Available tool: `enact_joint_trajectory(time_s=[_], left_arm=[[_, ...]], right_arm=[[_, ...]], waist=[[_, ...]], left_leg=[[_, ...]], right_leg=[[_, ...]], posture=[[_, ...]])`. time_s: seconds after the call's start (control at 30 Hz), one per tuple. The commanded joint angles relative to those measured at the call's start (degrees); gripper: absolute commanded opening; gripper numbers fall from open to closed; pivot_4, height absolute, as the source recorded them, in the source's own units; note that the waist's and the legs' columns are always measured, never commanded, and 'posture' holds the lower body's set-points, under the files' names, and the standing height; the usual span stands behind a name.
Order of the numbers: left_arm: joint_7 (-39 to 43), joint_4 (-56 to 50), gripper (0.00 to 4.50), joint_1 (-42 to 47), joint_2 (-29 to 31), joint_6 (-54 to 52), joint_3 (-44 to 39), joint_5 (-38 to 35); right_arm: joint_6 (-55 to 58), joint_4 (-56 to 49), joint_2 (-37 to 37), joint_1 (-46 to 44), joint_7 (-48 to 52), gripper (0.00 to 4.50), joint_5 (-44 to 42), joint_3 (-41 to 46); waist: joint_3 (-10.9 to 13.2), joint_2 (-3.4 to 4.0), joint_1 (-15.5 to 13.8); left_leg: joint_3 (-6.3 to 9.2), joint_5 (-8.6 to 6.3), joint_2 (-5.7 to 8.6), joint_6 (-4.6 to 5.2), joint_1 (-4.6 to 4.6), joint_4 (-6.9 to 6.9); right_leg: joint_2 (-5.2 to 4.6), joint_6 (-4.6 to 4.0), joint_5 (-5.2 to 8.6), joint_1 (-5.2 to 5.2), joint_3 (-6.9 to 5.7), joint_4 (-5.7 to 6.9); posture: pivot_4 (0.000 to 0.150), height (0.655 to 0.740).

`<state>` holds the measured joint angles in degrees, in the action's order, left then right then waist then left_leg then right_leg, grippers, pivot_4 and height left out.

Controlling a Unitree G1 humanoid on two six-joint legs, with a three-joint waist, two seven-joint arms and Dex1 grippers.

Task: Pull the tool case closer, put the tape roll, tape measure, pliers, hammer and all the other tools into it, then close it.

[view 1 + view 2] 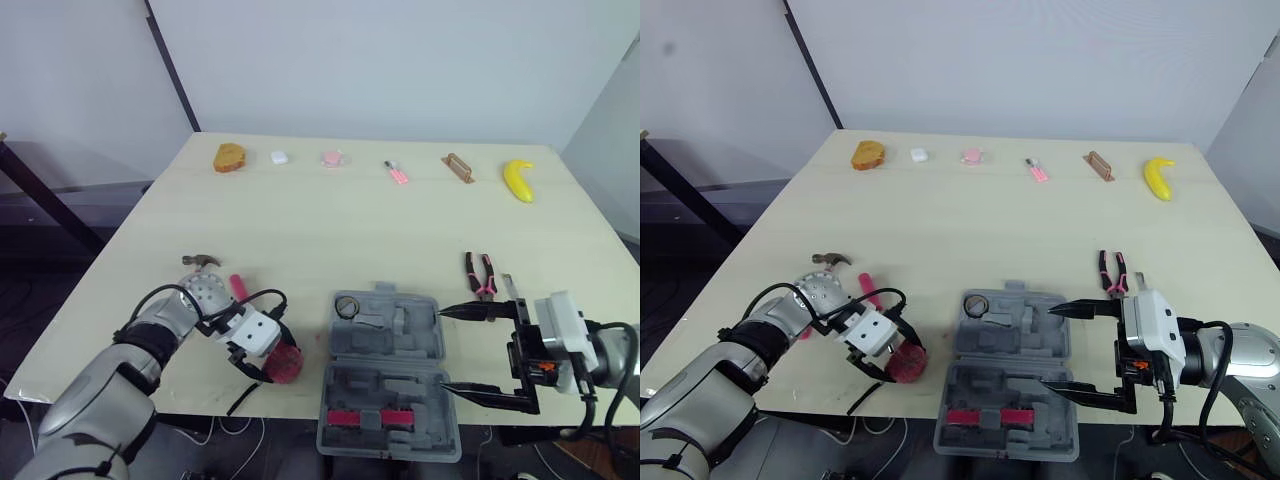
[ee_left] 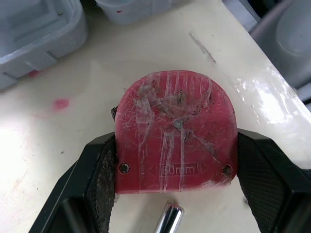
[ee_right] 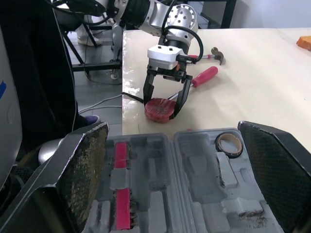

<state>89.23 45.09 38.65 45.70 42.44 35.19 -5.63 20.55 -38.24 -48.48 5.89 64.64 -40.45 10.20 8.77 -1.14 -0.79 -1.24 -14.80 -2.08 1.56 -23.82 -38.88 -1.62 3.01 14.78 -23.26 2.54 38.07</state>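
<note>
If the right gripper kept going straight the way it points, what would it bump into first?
The right gripper would most likely hit the left arm first, beyond the open tool case.

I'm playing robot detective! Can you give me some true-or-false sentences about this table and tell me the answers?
1. The tool case is open. True.
2. The tape roll sits inside the case. True.
3. The pliers are in the case. False: they lie on the table beside it.
4. The right gripper holds the hammer. False: its jaws are open and empty; the hammer lies on the table.
5. The left gripper has its jaws on either side of the red tape measure. True.
</note>
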Motion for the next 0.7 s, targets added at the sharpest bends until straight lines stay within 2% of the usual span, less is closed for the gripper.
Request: enact_joint_trajectory(time_s=[0.03,0.13,0.27,0.43,0.53,0.63,0.7], left_arm=[[0.85,-5.94,2.99,-3.65,1.35,-4.34,-3.57,-1.46],[-1.01,-13.28,2.99,-7.76,3.5,-12.67,-7.61,-3.81],[-9.01,-34.04,2.99,-15.33,9.5,-39.32,-15.6,-9.6],[-17.12,-51.65,2.99,-18.68,11.85,-61.81,-21.63,-12.93],[-19.65,-56.67,2.99,-18.97,11.38,-67.71,-23.26,-13.41],[-22.14,-61.26,2.99,-17.8,9.39,-72.5,-23.36,-14.05],[-23.2,-63.12,2.99,-16.5,7.55,-73.9,-22.39,-13.42]], right_arm=[[-0.74,-0.67,-0.02,-0.05,0.09,4.5,-0.06,0.04],[0.4,-0.13,0.12,-0.34,-1.48,4.5,0.56,-0.76],[6.33,0.37,1.18,-2.92,-9.74,4.5,5.36,-6.42],[10.92,0.5,3.8,-7.91,-16.18,4.5,8.22,-11.43],[13.84,0.83,5.03,-10.24,-18.19,4.5,7.58,-12.21],[23.52,2.26,4.9,-14.17,-21.9,4.5,5.76,-12.82],[32.73,4.53,7.28,-18.43,-25.36,4.5,1.59,-12.65]], waist=[[0.0,0.0,0.05],[0.0,0.0,0.15],[0.04,-0.04,0.72],[0.05,-0.01,0.46],[0.05,-0.01,0.3],[0.05,-0.01,0.3],[0.06,-0.02,0.23]], left_leg=[[0.0,0.0,0.0,0.0,0.0,0.0],[0.05,0.0,-0.04,0.0,0.02,0.0],[0.15,0.0,-0.16,0.0,0.02,0.0],[0.15,0.0,-0.09,0.0,0.07,-0.02],[0.15,0.0,-0.06,0.0,0.04,-0.05],[0.13,0.0,-0.03,0.0,0.06,-0.05],[0.1,0.0,-0.01,-0.01,0.06,-0.06]], right_leg=[[0.0,0.0,0.0,0.0,0.0,0.0],[0.0,0.0,0.0,0.0,0.01,0.02],[0.01,-0.01,0.0,-0.02,0.01,0.08],[-0.09,0.01,0.02,-0.05,0.03,0.25],[-0.07,0.01,0.03,-0.06,0.02,0.25],[-0.03,0.0,0.02,-0.06,0.04,0.26],[-0.03,0.0,0.02,-0.06,0.05,0.26]], posture=[[0.15,0.74],[0.15,0.74],[0.15,0.74],[0.15,0.74],[0.15,0.74],[0.15,0.74],[0.15,0.74]])
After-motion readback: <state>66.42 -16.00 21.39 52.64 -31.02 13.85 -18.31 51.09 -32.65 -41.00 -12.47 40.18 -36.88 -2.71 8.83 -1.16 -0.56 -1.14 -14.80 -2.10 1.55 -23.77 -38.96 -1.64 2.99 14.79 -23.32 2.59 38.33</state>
